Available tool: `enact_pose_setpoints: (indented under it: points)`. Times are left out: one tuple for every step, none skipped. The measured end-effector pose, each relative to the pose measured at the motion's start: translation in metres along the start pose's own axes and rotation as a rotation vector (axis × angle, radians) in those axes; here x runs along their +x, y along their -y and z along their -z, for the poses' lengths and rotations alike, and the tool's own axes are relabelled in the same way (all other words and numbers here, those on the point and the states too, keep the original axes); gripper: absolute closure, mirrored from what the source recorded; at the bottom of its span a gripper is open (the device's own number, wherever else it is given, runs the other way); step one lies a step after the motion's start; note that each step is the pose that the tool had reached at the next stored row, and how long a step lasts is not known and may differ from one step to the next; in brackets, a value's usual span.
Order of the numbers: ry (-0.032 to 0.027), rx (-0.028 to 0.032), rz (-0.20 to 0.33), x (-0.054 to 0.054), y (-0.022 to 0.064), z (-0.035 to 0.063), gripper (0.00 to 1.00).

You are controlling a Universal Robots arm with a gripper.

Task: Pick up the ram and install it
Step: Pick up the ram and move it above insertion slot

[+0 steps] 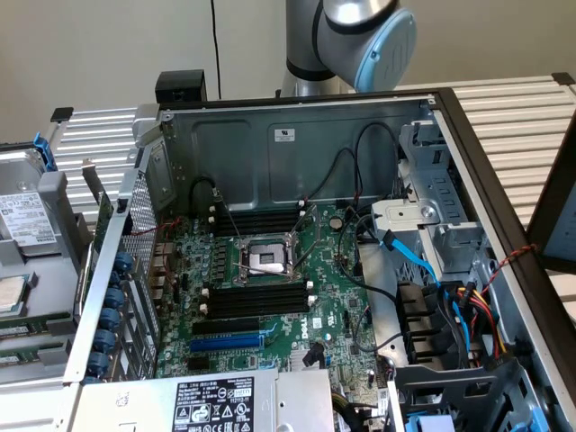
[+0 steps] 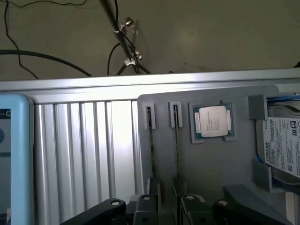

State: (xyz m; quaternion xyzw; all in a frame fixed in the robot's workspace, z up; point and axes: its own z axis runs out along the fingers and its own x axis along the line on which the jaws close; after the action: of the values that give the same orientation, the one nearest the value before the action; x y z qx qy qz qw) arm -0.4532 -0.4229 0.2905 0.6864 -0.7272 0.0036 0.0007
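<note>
I am positioning the gripper (image 2: pixel 166 208), jaws released and empty, over the ram (image 2: pixel 176 150). The ram is standing edge-up in the grey tray (image 2: pixel 215 164) at the exterior view's left, leaving its top edge exposed for grasping.
</note>
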Motion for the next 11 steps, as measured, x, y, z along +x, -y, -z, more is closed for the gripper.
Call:
enact_pose_setpoints:
  points:
    - [0.0002, 0.0003, 0.000, 0.000, 0.0015, -0.0020, 0.74]
    - [0.0003, 0.0004, 0.000, 0.000, 0.0025, -0.0038, 0.74]
    - [0.0002, 0.0003, 0.000, 0.000, 0.0026, -0.0055, 0.74]
    - [0.0001, 0.0003, 0.000, 0.000, 0.0026, -0.0074, 0.74]
    - [0.0000, 0.0002, 0.000, 0.000, 0.0023, -0.0091, 0.74]
    - [0.0001, 0.0000, 0.000, 0.000, 0.0013, -0.0109, 0.74]
    - [0.0000, 0.0000, 0.000, 0.000, -0.0005, -0.0128, 0.74]
    - [0.0001, 0.0002, 0.000, 0.000, -0.0024, -0.0147, 0.74]
    - [0.0001, 0.0002, 0.000, 0.000, -0.0045, -0.0166, 0.74]
    - [0.0003, 0.0005, 0.000, 0.000, -0.0057, -0.0183, 0.74]
    - [0.0002, 0.0004, 0.000, 0.000, -0.0058, -0.0202, 0.74]
